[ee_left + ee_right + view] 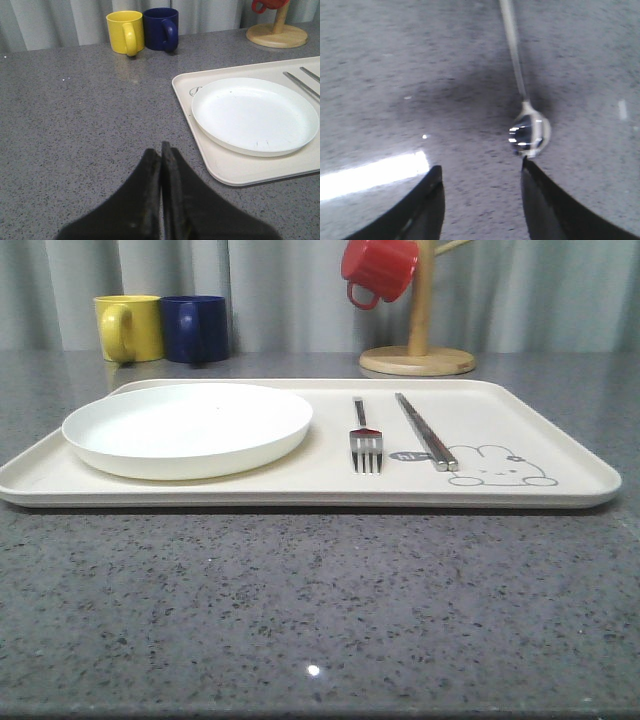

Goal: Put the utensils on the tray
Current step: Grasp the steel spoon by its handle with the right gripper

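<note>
The cream tray (560, 455) lies across the grey table, with a silver fork (365, 436) and a pair of flat chopsticks (425, 430) on its right half beside the rabbit drawing. The tray (240, 170) also shows in the left wrist view. My left gripper (161, 150) is shut on nothing, well above the bare table just left of the tray's near corner. A round-bowled spoon (530, 131) lies on the table in the blurred right wrist view. My right gripper (481, 172) is open above the table, its fingertips still well above the spoon's bowl.
A white plate (188, 428) fills the tray's left half. Yellow mug (128, 327) and navy mug (195, 328) stand at the back left. A wooden mug stand (418, 358) with a red mug (378, 268) hanging stands behind the tray.
</note>
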Tool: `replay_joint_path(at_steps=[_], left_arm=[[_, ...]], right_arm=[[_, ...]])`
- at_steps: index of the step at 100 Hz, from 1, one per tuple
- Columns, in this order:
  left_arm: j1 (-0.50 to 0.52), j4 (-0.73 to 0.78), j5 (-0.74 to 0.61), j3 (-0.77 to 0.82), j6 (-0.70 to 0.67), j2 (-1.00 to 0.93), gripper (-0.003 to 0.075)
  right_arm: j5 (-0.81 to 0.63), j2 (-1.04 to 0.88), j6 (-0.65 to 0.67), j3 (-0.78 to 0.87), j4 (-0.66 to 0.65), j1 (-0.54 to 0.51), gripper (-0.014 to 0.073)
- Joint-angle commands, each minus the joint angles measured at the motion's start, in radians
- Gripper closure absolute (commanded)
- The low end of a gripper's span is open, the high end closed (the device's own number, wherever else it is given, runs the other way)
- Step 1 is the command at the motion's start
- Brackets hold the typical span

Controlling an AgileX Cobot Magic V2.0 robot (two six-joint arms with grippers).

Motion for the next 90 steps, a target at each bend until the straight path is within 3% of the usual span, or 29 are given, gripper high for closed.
replay_joint_path(at_steps=[1,22,75,90], left_arm=[[-0.007,-0.012,-0.077,-0.025,-0.01,0.01,0.0739],[-0.007,-0.012,-0.077,-0.025,-0.01,0.01,0.0739],[-0.007,-0.012,-0.077,-0.025,-0.01,0.01,0.0739],[-0.007,-0.012,-0.077,-0.025,-0.01,0.01,0.0739]], right_arm=[[-0.037,-0.013,-0.055,-0.026,0.022,-0.066,0.0222],[-0.121,0.047,-0.102,-0.026,0.071,-0.14,0.0222],[-0.228,0.207,-0.102,-0.026,0.084,-0.143,0.0223],[-0.246,0.212,-0.102,-0.026,0.084,-0.143,0.0323]])
